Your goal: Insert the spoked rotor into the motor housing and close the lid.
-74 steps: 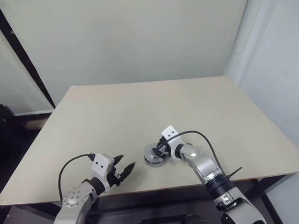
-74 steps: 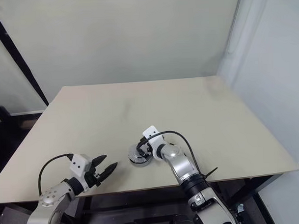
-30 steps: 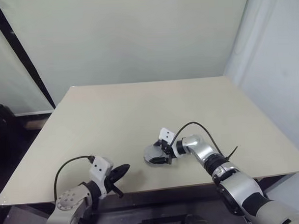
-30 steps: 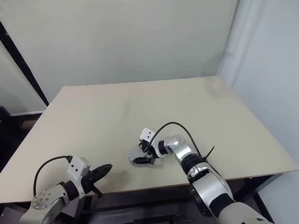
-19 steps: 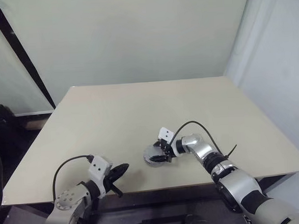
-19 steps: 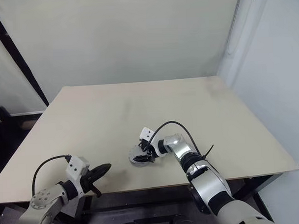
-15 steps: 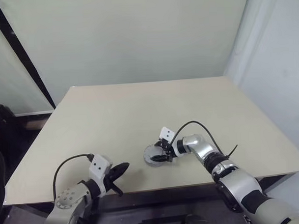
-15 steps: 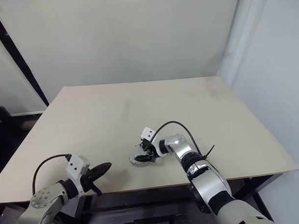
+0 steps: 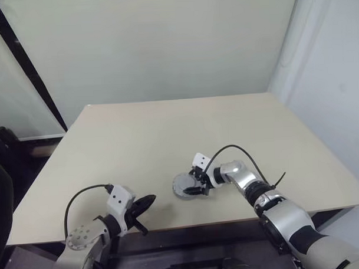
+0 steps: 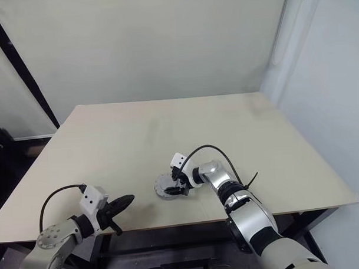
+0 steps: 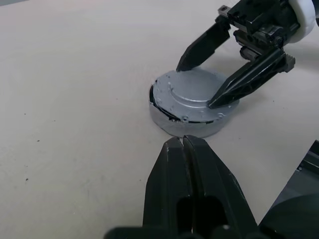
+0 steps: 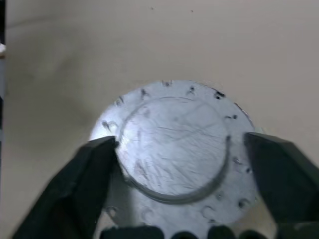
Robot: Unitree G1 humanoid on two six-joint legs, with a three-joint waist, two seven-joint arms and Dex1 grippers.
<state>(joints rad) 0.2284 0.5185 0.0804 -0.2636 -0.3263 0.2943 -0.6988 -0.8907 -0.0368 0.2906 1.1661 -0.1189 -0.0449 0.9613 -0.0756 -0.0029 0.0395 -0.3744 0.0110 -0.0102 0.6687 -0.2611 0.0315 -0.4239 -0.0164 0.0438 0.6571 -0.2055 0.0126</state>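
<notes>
Your right pincer (image 11: 215, 83) remains spread wide astride the lid (image 11: 192, 102), gripping nothing; left pincer (image 11: 183, 144) is now fully closed, empty.

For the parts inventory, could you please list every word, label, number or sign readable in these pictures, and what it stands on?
None can be read.
The lid on the motor housing: bare scratched metal with small rim holes, no lettering.
The right gripper, left gripper and table: no markings.

lid (image 11: 192, 101) on table (image 9: 167, 129) near its front edge, between both grippers
</notes>
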